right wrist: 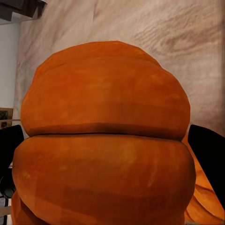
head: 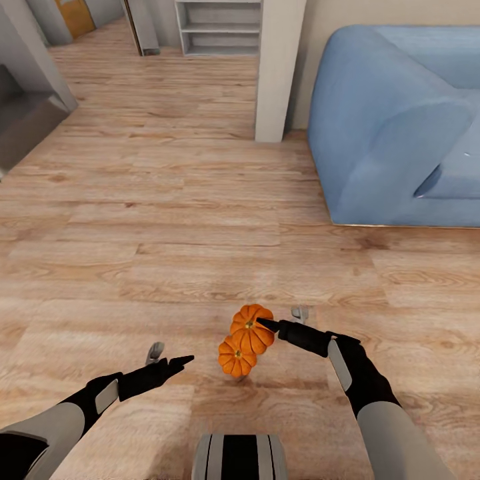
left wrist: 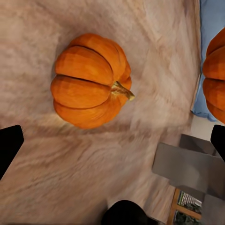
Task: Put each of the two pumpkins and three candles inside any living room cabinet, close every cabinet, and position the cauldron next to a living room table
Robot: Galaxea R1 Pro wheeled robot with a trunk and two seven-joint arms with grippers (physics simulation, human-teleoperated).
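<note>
Two pumpkins: I am seeing both low in the centre of the head view, over bare wood floor [head: 167, 220], the upper pumpkin [head: 252, 329] overlapping the lower pumpkin [head: 237, 357] just below and to its left.
Right gripper [head: 272, 326]: it is reaching in from the lower right, and its wrist view is showing the upper pumpkin [right wrist: 105, 140] sitting between two dark fingertips [right wrist: 208, 154], so I am judging it clamped on that pumpkin across its ribbed flanks.
Left gripper [head: 181, 361]: it is hanging spread wide and empty at lower left, aiming at the lower pumpkin [left wrist: 91, 80], which is lying apart from its fingers [left wrist: 9, 145], stem turned sideways.
Resting or not: I am unable to tell whether the lower pumpkin is touching the upper one.
Handling: I am expecting a stiff, smooth, rounded shell, fairly light, apt to roll or slide out of a shallow pinch.
Where to grip: I am favouring the widest girth, pads seated in opposite rib grooves, staying off the stem.
Surroundings: a blue sofa [head: 393, 120] is filling the upper right, a pale pillar [head: 279, 67] standing beside it.
</note>
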